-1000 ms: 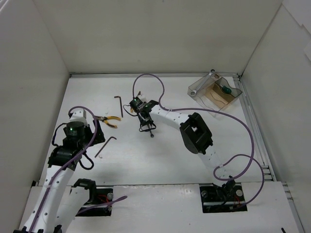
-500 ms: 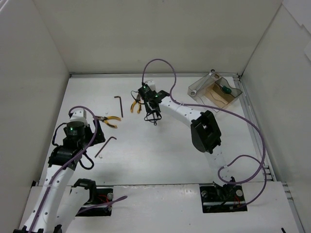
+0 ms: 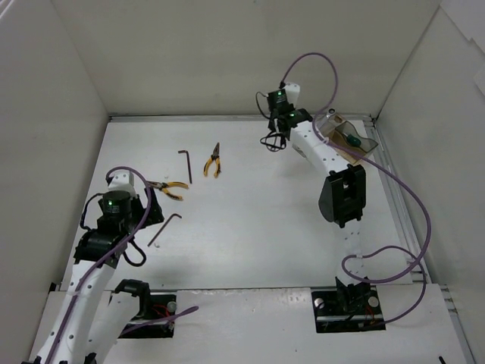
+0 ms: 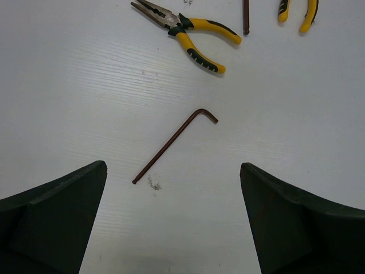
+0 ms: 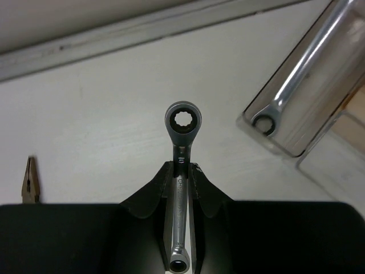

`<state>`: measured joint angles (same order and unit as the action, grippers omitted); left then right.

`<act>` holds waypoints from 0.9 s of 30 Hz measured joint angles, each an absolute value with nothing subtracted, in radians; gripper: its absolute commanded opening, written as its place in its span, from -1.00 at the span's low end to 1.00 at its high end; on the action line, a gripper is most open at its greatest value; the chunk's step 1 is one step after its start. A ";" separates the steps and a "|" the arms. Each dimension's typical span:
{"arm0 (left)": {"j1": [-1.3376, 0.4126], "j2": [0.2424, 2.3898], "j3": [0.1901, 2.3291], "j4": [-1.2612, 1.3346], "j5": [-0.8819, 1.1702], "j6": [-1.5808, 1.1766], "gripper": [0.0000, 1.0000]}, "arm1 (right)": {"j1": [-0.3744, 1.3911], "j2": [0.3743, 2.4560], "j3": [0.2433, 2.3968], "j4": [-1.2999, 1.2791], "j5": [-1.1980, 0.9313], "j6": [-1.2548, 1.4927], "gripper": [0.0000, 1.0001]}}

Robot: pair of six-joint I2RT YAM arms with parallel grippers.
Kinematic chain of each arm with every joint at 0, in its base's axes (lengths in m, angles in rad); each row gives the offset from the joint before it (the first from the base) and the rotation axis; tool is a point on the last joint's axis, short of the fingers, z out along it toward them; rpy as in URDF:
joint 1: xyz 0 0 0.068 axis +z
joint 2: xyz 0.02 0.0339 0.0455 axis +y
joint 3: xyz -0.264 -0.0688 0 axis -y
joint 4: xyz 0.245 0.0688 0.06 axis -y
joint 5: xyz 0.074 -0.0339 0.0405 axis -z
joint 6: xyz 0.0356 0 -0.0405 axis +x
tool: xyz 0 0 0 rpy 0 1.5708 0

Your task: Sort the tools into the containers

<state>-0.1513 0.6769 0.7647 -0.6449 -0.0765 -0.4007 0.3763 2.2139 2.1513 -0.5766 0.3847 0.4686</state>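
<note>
Right arm is swinging way over since a second ago, going from the middle of the surface (image 3: 250, 227) up to the far right corner, next to the box (image 3: 307, 140). Left arm isn't budging at all.

Going left to right: the left tool (image 4: 173, 171) is hanging over the surface with its fingers spread wide and nothing between them. A bent hex key (image 4: 174, 140) is lying flat right under it, in the gap between the fingers and not touching either one. Just past that, a pair of yellow pliers (image 4: 188, 37) is lying open on the surface. Further on, a second hex key (image 3: 186, 164) is sitting near the back, and a second pair of pliers (image 3: 212, 161) is lying just to its right, apart from it.

Then the right tool (image 5: 181, 171) is clamping down on the shaft of a silver wrench (image 5: 179, 154). The ring end is sticking out in front of the fingers, up off the surface, just left of the box's near corner. It's not in the box yet.

Inside the box, another wrench (image 5: 308, 63) is leaning along the wall with its ring end down in the corner. A green screwdriver (image 3: 351, 140) is lying in there too, over toward the right side.
</note>
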 measured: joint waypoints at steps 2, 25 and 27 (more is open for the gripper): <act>-0.151 0.670 0.765 -0.644 -0.076 -0.401 0.99 | 0.328 2.215 2.186 -0.567 0.392 0.483 -1.00; -0.151 0.750 0.739 -0.580 -0.095 -0.456 0.99 | 0.077 2.399 2.244 -0.330 0.504 0.698 -1.00; -0.151 0.773 0.739 -0.576 -0.096 -0.471 0.99 | 0.068 2.408 2.244 -0.316 0.503 0.707 -1.00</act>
<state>-0.1513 0.7731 0.7395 -0.5762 -0.0959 -0.4709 0.0681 2.4081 2.2440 -0.3157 0.5030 0.7067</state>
